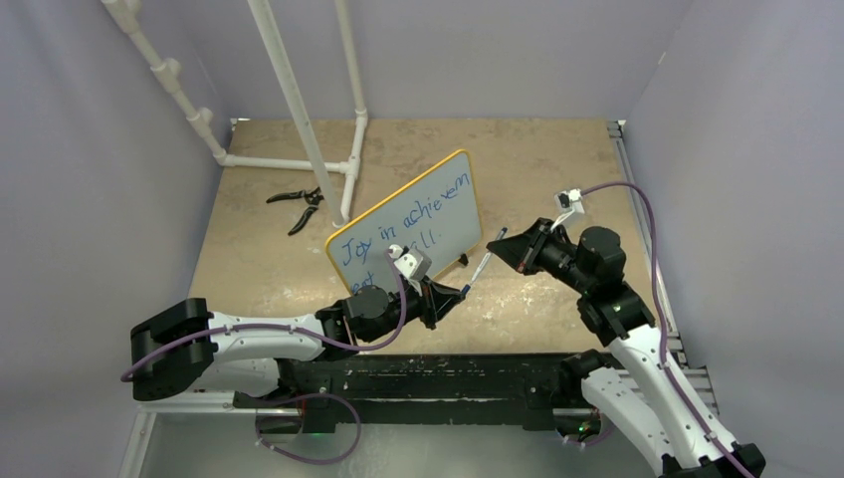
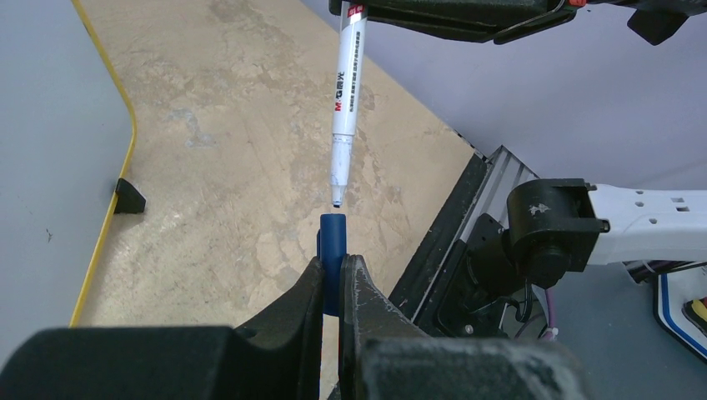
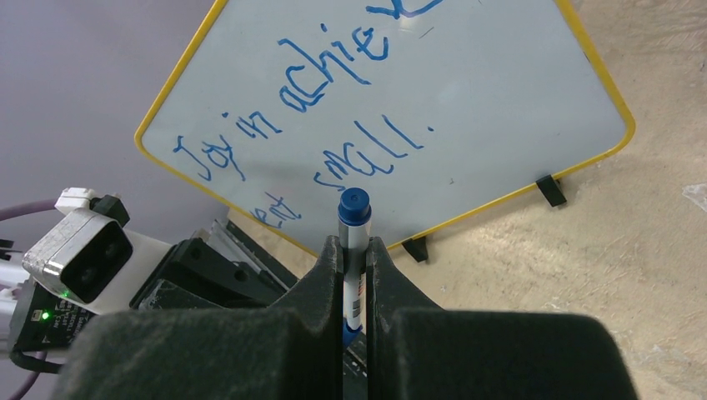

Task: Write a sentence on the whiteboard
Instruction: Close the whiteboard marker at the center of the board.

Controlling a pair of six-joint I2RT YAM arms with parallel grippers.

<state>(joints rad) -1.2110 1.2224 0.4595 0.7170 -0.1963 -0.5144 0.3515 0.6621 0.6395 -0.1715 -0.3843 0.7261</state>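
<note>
Left claw [image 2: 332, 268] clenched on blue cap [image 2: 333, 235]; right claw [image 3: 356, 250] clenched on marker [image 2: 345, 83]

whiteboard [image 1: 418, 214] standing mid-desk [image 1: 537, 159], sentence [image 1: 403, 224] on its face, pliers [image 1: 297, 204] behind-left of it beside a pipe frame [image 1: 299, 110], cap [image 2: 332, 250] in the left hand [image 1: 460, 292] before the board's right corner, marker [image 1: 485, 262] in the right hand [image 1: 498, 249] further right, its tip just off the cap

- The whiteboard [image 1: 453, 214] — white, yellow rim, black feet — stands just past the left gripper [image 1: 461, 291], left of the right gripper [image 1: 498, 245].
- The sentence [image 1: 408, 212] — slanted blue words on its front — faces both grippers.
</note>
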